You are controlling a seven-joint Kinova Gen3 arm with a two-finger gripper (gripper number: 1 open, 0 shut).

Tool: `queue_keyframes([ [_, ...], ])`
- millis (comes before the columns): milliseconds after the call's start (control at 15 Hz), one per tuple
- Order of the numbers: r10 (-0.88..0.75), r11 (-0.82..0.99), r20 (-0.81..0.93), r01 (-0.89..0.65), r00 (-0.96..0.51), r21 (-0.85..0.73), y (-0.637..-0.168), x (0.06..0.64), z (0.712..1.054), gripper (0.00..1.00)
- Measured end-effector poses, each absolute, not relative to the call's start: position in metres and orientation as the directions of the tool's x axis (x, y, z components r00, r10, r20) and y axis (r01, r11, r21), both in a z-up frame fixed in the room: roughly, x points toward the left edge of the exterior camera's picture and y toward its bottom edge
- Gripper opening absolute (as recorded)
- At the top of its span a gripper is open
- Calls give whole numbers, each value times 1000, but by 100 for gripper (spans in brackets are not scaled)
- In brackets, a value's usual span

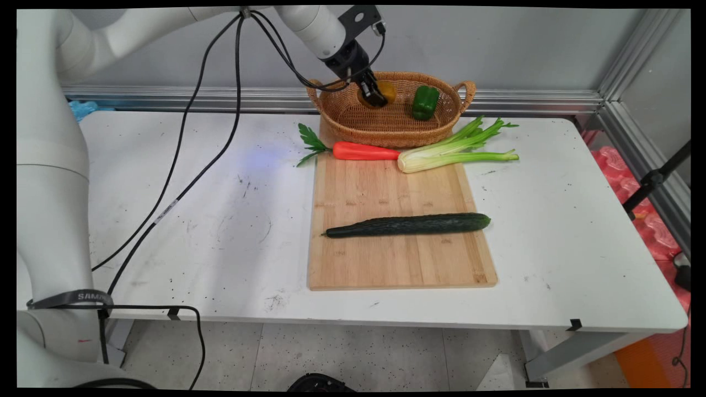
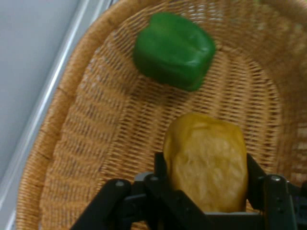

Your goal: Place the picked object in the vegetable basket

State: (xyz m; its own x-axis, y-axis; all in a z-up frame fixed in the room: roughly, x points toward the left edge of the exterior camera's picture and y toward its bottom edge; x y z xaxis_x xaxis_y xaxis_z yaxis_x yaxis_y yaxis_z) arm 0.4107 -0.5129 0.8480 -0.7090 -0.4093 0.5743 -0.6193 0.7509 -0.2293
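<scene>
My end effector (image 2: pixel 206 191) sits inside the wicker basket (image 1: pixel 353 118), clamped on the yellow pepper (image 2: pixel 206 160); the green pepper (image 2: pixel 173 50) lies just beyond it.

The white arm reaches in from the upper left, angled downward to the right; black cables hang from it. Its end effector (image 1: pixel 375 95) (image 2: pixel 206 184) points down, both fingers clamped inward.

White scuffed table (image 1: pixel 551 264) against a grey wall (image 1: pixel 496 49), aluminium framing (image 1: pixel 634 60), speckled floor (image 1: pixel 358 353) beneath.
</scene>
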Motion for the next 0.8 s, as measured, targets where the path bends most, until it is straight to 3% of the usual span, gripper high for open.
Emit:
queue_keyframes([
  [800,-385,761,575,-601,-722,-245,-547,424,804,0],
])
